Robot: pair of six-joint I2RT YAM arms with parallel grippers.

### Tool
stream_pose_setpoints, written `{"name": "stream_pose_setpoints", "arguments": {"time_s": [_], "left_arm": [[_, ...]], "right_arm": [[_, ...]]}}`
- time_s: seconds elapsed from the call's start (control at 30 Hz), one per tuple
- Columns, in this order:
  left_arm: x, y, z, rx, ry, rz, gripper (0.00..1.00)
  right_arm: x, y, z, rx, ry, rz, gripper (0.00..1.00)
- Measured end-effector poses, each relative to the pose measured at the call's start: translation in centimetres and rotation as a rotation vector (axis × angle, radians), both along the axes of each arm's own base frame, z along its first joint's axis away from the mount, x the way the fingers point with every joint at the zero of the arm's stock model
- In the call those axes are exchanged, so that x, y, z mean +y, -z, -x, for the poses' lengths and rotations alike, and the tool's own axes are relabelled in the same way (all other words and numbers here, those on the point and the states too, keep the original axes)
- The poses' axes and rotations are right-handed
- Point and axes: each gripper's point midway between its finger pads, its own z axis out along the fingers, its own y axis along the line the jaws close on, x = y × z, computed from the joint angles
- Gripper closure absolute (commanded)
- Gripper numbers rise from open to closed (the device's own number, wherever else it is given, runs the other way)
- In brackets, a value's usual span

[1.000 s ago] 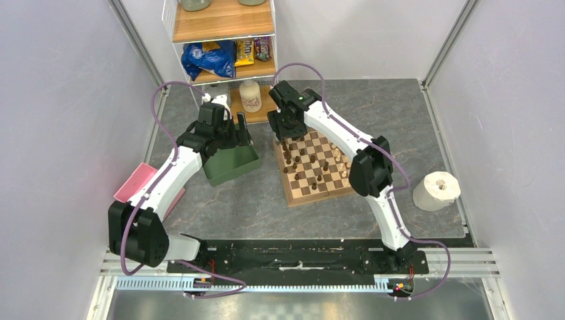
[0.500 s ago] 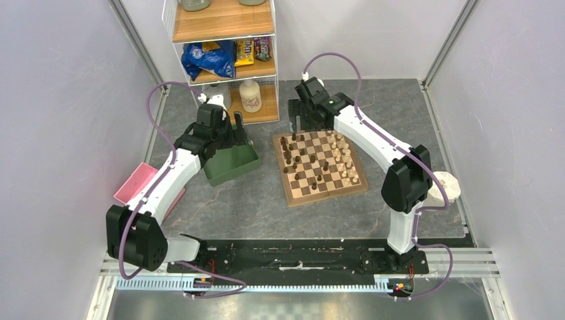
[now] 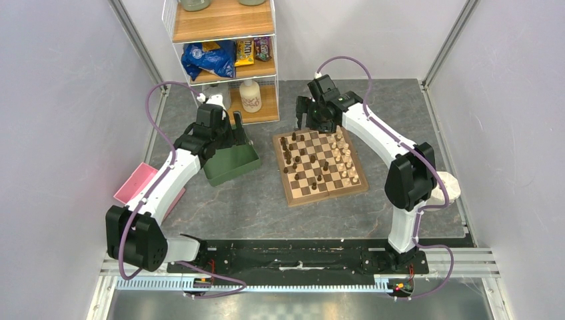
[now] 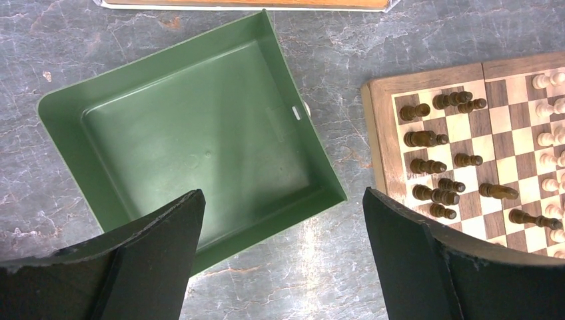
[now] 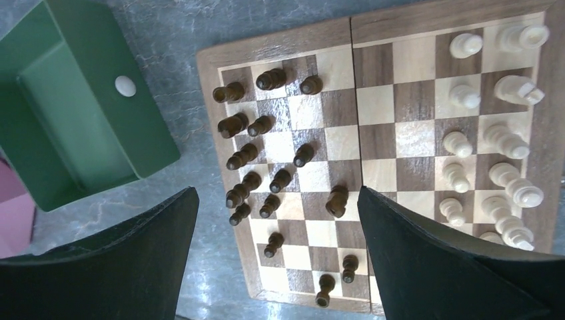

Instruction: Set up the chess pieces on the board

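The board [image 3: 321, 168] lies mid-table. Dark brown pieces [image 3: 293, 157] stand on its left side and cream pieces [image 3: 343, 157] on its right. In the right wrist view the dark pieces [image 5: 242, 157] are unevenly spread over several columns of the board [image 5: 373, 73], and the cream pieces [image 5: 504, 140] stand in two columns. My right gripper [image 3: 312, 120] [image 5: 276, 200] hangs open and empty above the board's far edge. My left gripper [image 3: 234, 133] [image 4: 283, 200] is open and empty above the near rim of the green tray [image 4: 313, 150]. The board's left part [image 4: 383, 133] shows there too.
The green tray [image 3: 248, 160] left of the board looks empty, with a small white spot [image 5: 125, 85] on its wall. A shelf with snacks and a bottle [image 3: 250, 95] stands behind. A pink object [image 3: 136, 183] lies far left. A paper roll [image 3: 448, 187] sits behind my right arm.
My right arm has lifted off the board's far-left corner and swung right and back to the far edge, with its elbow now in front of the paper roll. My left arm has barely moved.
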Motion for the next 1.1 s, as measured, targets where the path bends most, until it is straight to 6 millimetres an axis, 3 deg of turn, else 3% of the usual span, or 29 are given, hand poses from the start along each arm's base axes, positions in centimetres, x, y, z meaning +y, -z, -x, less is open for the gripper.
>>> {"name": "stream_pose_setpoints", "arguments": {"time_s": [0.2, 0.53, 0.8, 1.1], "left_arm": [[0.2, -0.4, 0.2, -0.013, -0.005, 0.000, 0.04], [0.2, 0.3, 0.3, 0.004, -0.006, -0.006, 0.04], [0.1, 1.5, 0.0, 0.037, -0.003, -0.014, 0.04], [0.1, 1.5, 0.0, 0.038, -0.002, -0.014, 0.05]], "right_arm": [[-0.4, -0.1, -0.1, 0.037, 0.007, -0.058, 0.09], [-1.6, 1.5, 0.5, 0.082, -0.003, 0.012, 0.26], [-1.5, 4.5, 0.4, 0.136, -0.048, 0.153, 0.36], [-0.1, 4.5, 1.8, 0.148, -0.099, 0.190, 0.46]]}}
